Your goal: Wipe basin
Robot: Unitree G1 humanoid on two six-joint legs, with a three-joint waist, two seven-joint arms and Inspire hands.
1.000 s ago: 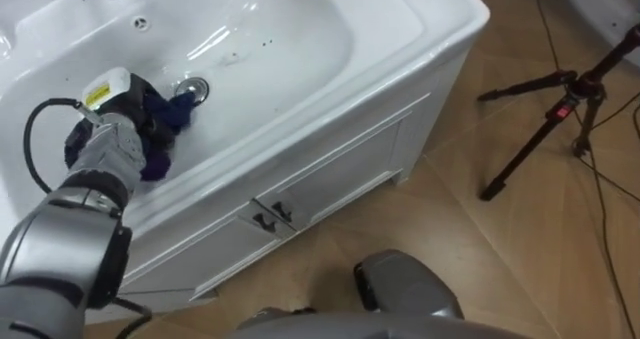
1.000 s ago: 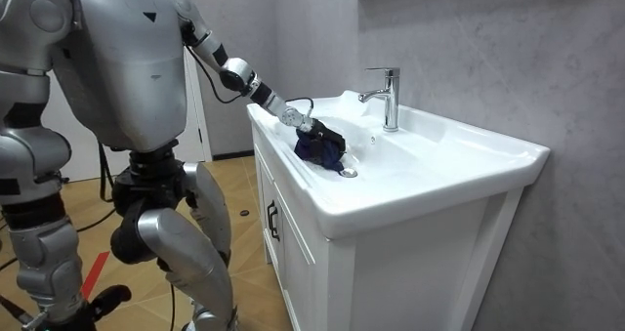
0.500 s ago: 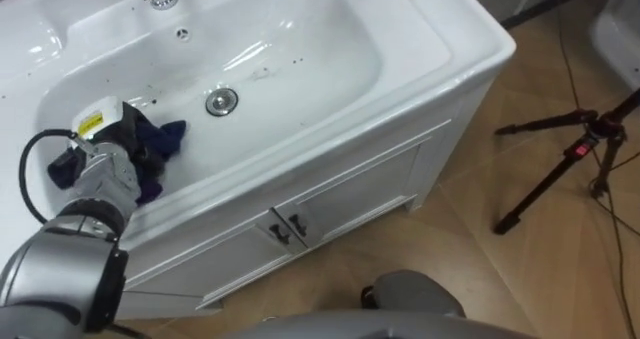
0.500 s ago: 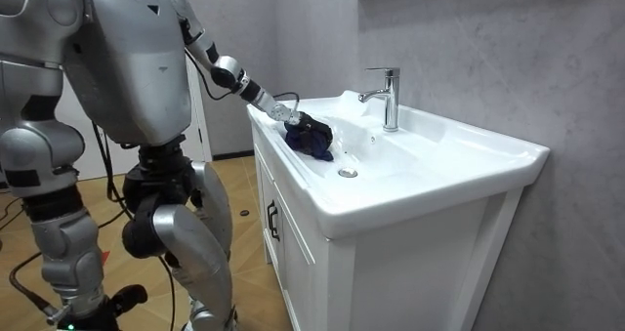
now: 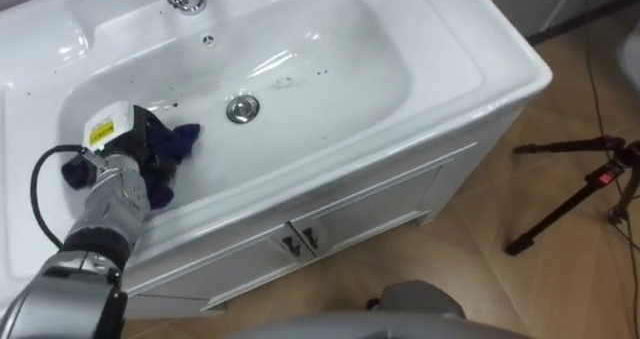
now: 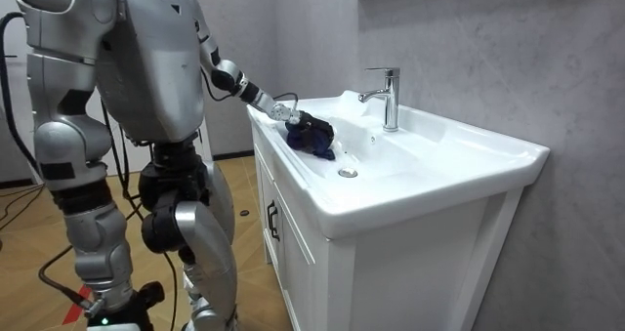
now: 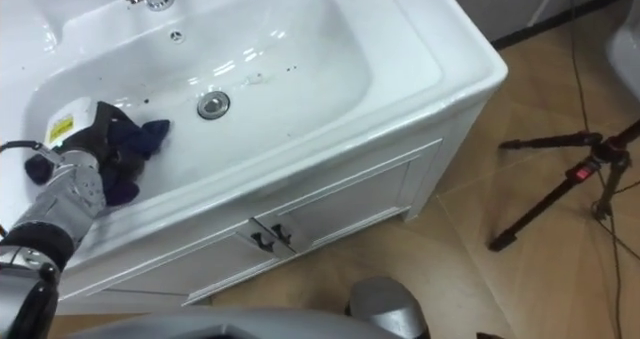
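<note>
Cloth (image 5: 181, 140) beneath left hand (image 5: 132, 151), in basin (image 5: 330, 54).

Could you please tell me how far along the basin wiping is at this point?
Under way. The left hand holds a bunched dark blue cloth against the left slope of the white ceramic basin, beside the round metal drain. No part looks clearly finished: dark specks show past the drain, so the middle and right of the bowl seem left to wipe.
</note>
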